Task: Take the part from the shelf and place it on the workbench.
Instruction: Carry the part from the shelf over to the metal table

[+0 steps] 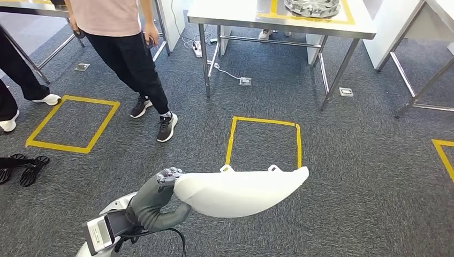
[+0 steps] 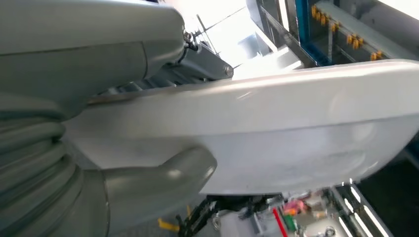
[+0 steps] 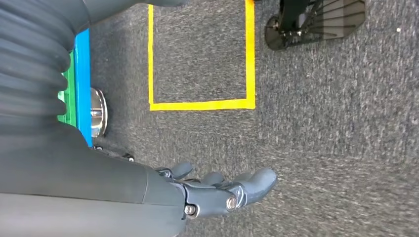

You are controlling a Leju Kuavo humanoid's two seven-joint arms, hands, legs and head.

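A long white curved shell part (image 1: 241,191) hangs over the grey carpet in the head view, held at its left end by my left hand (image 1: 160,195). The left wrist view shows the same white part (image 2: 276,128) close up, with my thick grey thumb (image 2: 168,180) pressed against its underside. The workbench (image 1: 235,13) is a white steel-legged table straight ahead, beyond a yellow taped square (image 1: 265,142) on the floor. My right hand (image 3: 222,192) hangs over the carpet, fingers stretched out and holding nothing.
A person (image 1: 128,48) in dark trousers stands ahead on the left, beside another yellow floor square (image 1: 72,123). A round metal part (image 1: 312,6) lies on the workbench. More table legs (image 1: 409,80) stand at right. Cables and a power strip (image 1: 198,49) lie under the bench.
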